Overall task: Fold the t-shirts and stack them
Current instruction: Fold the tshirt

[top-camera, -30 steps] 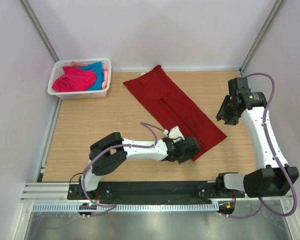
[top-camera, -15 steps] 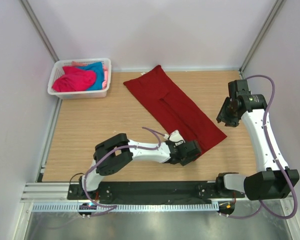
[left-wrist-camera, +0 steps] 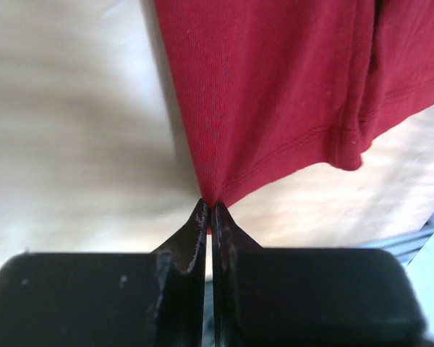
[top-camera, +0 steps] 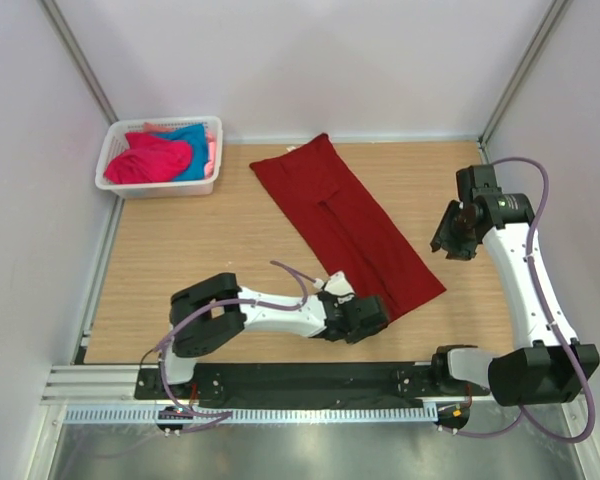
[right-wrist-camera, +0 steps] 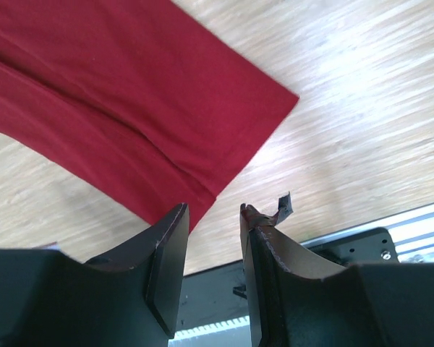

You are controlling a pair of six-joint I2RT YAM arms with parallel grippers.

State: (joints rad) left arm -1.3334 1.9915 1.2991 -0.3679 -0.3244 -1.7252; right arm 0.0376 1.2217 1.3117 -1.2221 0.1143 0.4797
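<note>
Left pincer (left-wrist-camera: 207,208): pressed together, pinching the near hem of the dark red t-shirt (left-wrist-camera: 275,87). The cloth drew to a tight point at the tips.
Left arm (top-camera: 280,312): lay low along the near edge of the table (top-camera: 200,250), reaching toward 3 o'clock from its base.
Dark red t-shirt: folded into a long strip on the wood, running from 11 o'clock down to 5 o'clock. Its 5 o'clock end was in the left pincer.
Right pincer (right-wrist-camera: 213,211): spread, nothing between the fingers. It hung on the strip's 3 o'clock side, clear of the cloth.
Basket (top-camera: 160,188): white lattice, in the table's 10 o'clock corner, well apart from the strip.
Basket contents: a bright pink t-shirt (top-camera: 148,160) bunched up, with a turquoise t-shirt (top-camera: 194,138) touching it at 2 o'clock.
</note>
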